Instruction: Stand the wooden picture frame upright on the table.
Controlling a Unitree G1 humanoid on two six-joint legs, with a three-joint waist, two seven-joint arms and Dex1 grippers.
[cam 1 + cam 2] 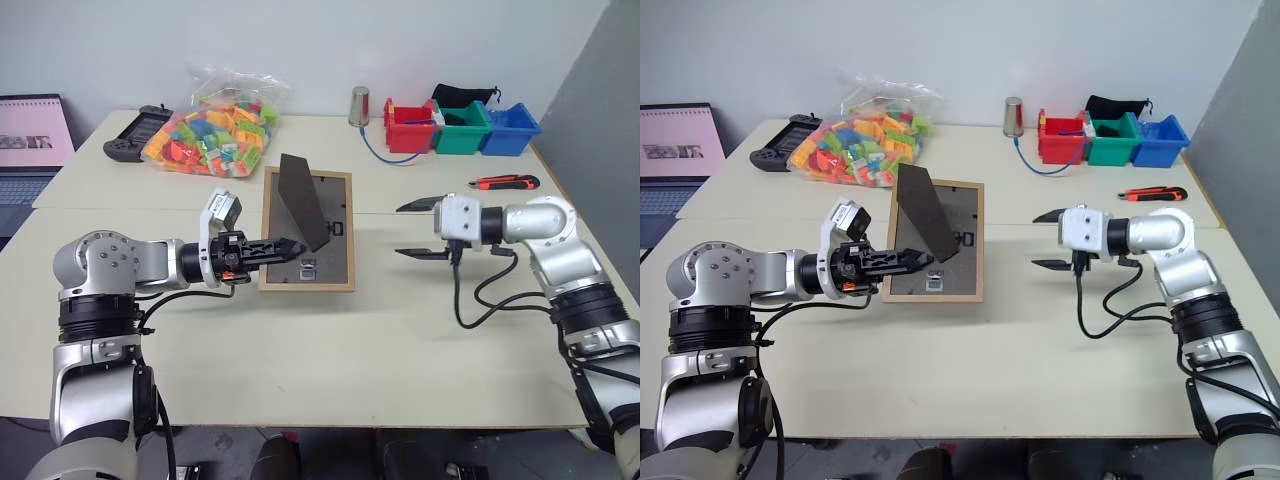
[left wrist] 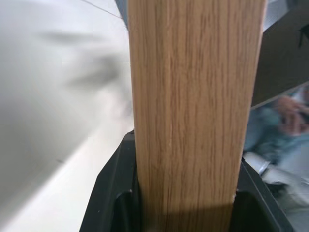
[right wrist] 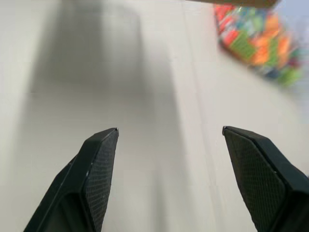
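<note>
Now gripping the near left edge of the picture frame [image 1: 306, 232] with the left gripper [image 1: 278, 247], frame back-up above the table [image 1: 330, 350], stand folded out, long axis running away; right gripper [image 1: 422, 229] open, apart on its right.

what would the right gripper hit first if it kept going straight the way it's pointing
Most likely the wooden picture frame, on its right edge or the raised stand. The right gripper, fingers open, points across bare table toward it. Heights are hard to judge, so it might pass over.
</note>
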